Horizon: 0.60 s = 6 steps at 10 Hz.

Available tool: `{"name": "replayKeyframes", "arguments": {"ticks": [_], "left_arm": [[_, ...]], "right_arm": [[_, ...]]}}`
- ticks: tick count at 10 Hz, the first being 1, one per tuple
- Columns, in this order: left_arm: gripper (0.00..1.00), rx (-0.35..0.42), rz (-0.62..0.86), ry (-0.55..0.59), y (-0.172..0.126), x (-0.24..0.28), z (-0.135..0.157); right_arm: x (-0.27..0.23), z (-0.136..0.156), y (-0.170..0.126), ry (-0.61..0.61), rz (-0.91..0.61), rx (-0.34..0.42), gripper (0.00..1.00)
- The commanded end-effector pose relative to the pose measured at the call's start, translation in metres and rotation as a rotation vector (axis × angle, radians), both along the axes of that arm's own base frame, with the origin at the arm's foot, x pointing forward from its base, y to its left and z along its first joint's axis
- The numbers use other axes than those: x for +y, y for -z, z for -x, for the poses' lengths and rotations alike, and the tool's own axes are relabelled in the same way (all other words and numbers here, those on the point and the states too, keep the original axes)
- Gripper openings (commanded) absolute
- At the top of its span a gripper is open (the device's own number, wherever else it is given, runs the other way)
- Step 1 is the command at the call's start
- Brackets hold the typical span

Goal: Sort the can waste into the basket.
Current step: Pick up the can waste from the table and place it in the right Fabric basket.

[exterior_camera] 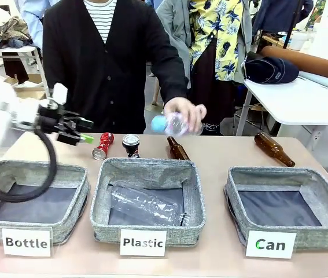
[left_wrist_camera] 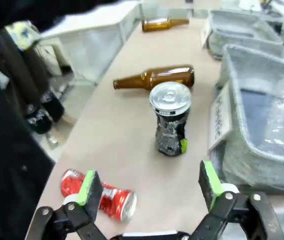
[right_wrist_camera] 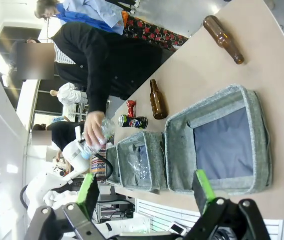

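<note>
The shiny red can [exterior_camera: 102, 146] lies on its side at the back of the table, left of the upright dark can [exterior_camera: 131, 145] with its silver top. My left gripper [exterior_camera: 86, 131] hovers open just left of the red can, a little above the table. In the left wrist view the red can [left_wrist_camera: 106, 197] lies by my left finger and the dark can [left_wrist_camera: 170, 120] stands ahead of the open gripper [left_wrist_camera: 149, 187]. The grey basket labelled "Can" [exterior_camera: 320, 234] sits at front right with nothing in it. My right gripper [right_wrist_camera: 145, 190] is open, high up, off to the right of that basket [right_wrist_camera: 179, 150].
A person's hand holds a clear plastic bottle [exterior_camera: 175, 123] above the table behind the "Plastic" basket [exterior_camera: 100, 220], which has a clear bottle inside. The "Bottle" basket [exterior_camera: 71, 223] sits front left. Brown glass bottles [exterior_camera: 177, 149] [exterior_camera: 273, 149] lie on the table.
</note>
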<state>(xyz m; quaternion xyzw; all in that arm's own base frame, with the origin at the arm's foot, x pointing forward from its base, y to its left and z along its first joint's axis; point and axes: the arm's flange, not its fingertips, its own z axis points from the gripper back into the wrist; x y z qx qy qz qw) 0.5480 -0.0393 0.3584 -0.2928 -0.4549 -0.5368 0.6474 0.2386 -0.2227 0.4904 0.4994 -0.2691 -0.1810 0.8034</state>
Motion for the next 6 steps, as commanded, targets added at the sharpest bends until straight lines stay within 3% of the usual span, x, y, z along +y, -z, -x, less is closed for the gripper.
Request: {"name": "replayKeyframes", "arguments": {"ticks": [1, 3, 6], "left_arm": [[1.0, -0.02, 0.157, 0.095, -0.048, 0.091, 0.082], [1.0, -0.042, 0.187, 0.12, -0.037, 0.112, 0.124], [1.0, -0.044, 0.151, 0.064, -0.027, 0.108, 0.116]], "right_arm": [[-0.001, -0.001, -0.001, -0.006, -0.005, -0.038, 1.0], [-0.001, -0.001, -0.001, -0.006, -0.005, -0.038, 1.0], [-0.001, -0.001, -0.001, -0.006, -0.005, -0.038, 1.0]]}}
